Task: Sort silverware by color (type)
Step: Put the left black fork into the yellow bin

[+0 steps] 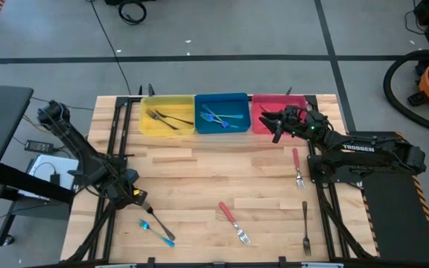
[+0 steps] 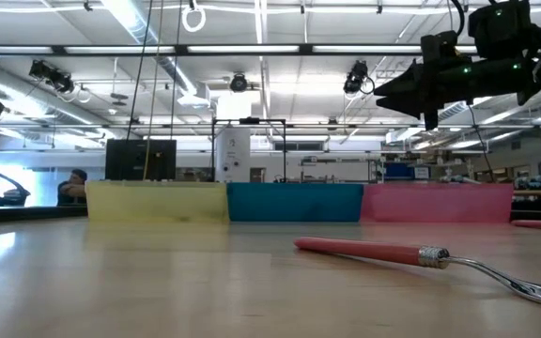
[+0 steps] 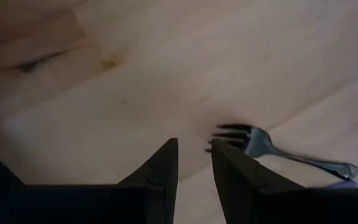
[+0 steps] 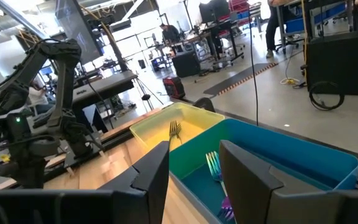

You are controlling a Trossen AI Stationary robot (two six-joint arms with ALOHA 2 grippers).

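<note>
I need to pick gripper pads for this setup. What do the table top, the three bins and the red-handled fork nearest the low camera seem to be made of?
Table top: wood, pale jointed strips with visible grain, slight sheen.
Three bins, yellow bin, blue bin, red bin: probably plastic, each one solid colour, thin-walled.
Red-handled fork: matte red handle, likely plastic; the neck and tines look like shiny metal.

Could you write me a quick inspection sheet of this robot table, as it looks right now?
Surface: wooden table, bare between items.
Job's things: yellow bin holds dark forks; blue bin holds blue forks; pink bin; five forks loose, e.g. red fork.
Clutter: nothing seen.
Grippers: left gripper low beside a dark fork, jaws slightly apart, empty; right gripper above the pink bin, jaws apart, empty.
Cables: on the floor.
Surroundings: workshop, vacuum.
</note>
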